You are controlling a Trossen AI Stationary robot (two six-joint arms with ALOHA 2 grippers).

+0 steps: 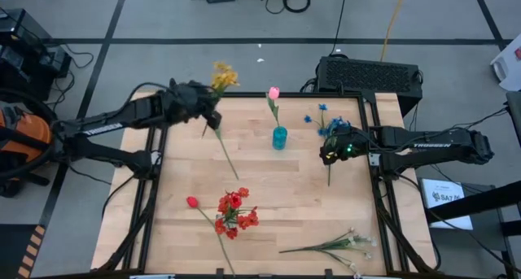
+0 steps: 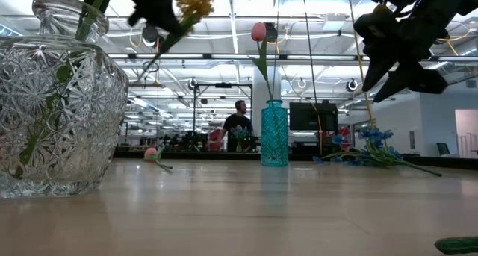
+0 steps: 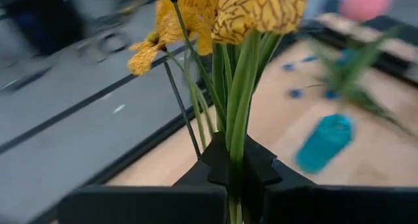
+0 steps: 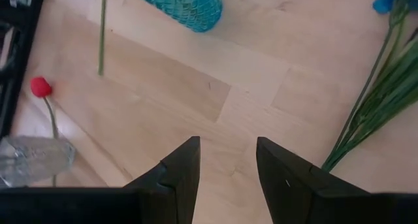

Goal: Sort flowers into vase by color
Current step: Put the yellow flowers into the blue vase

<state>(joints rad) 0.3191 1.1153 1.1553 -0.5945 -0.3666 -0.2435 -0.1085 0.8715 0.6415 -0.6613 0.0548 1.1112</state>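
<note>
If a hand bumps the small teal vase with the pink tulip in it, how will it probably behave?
The teal vase is narrow and tall for its base, so it may tip rather than slide. The pink tulip stands high above its rim, which probably makes it top-heavy. It looks like glass, so likely fragile if it falls.
</note>
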